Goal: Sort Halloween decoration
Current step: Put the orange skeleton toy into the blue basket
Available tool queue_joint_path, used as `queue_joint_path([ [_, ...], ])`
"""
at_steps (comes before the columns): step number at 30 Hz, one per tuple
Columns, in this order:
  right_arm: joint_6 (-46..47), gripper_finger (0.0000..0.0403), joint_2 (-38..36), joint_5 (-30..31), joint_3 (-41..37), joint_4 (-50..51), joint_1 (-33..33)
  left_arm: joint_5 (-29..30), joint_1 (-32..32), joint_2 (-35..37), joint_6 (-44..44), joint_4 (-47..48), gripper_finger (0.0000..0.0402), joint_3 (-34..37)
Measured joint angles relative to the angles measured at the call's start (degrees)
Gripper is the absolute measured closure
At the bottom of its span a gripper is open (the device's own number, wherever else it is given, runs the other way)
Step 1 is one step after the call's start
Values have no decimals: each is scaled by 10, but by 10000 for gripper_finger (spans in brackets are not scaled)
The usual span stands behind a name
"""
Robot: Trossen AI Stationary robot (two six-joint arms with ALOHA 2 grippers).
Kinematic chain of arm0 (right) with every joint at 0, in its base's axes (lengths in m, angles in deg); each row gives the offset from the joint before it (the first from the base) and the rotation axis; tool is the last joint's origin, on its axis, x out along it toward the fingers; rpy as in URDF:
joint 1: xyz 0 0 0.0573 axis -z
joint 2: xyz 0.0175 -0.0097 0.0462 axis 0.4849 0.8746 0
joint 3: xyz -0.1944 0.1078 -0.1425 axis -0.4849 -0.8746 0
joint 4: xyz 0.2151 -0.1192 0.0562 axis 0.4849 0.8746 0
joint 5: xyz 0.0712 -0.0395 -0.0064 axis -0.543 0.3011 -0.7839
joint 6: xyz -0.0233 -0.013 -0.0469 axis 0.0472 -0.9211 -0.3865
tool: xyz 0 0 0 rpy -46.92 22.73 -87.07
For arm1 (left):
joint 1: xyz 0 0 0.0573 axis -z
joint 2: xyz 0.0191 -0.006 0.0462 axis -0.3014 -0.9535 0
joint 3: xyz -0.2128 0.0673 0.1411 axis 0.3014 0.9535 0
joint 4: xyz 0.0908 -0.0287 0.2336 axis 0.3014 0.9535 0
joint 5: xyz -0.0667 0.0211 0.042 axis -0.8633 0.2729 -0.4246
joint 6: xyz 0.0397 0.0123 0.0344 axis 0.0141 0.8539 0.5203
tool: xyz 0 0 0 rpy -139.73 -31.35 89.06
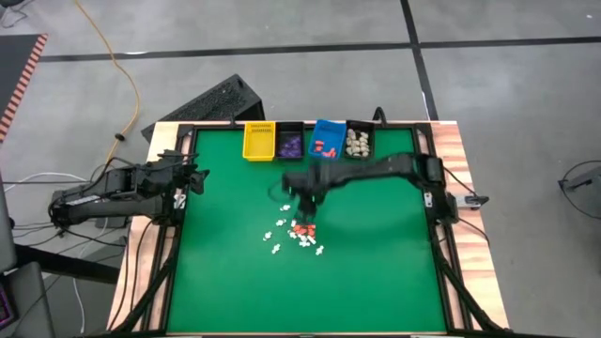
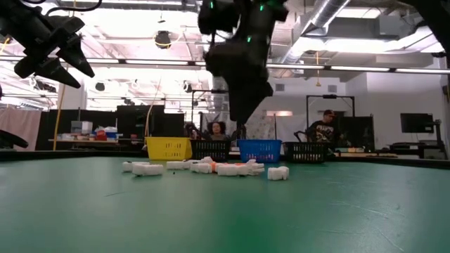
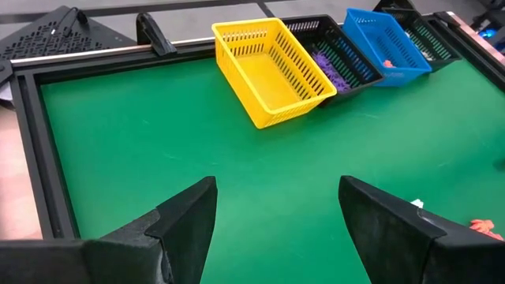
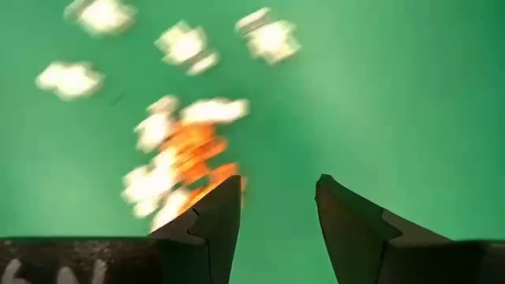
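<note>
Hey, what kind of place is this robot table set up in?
Probably an open lab or workshop: exposed ceiling ducts, benches with equipment behind the green table, and a seated person at a monitor in the background.

Bright, even light falls from ceiling fixtures (image 2: 163, 39) that glare in the low view, leaving the arms there as dark silhouettes. In the right wrist view the small white and orange pieces (image 4: 177, 150) are smeared by blur. The green worktop (image 1: 376, 272) shows only soft, faint shadows.

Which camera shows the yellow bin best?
The left wrist view: the yellow bin is largest there, seen from above and empty. The high view shows it small, the low view only its side wall, the right wrist view nothing.
</note>
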Motion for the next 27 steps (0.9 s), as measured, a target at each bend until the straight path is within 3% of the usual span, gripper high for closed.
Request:
queue_joint_path([
  [7,41,213,1,0,-59,-58,-68,-3,0,0,0,0,145,0],
  [27,90,214,0,14,-182,-216,-69,-3,0,0,0,0,145,0],
])
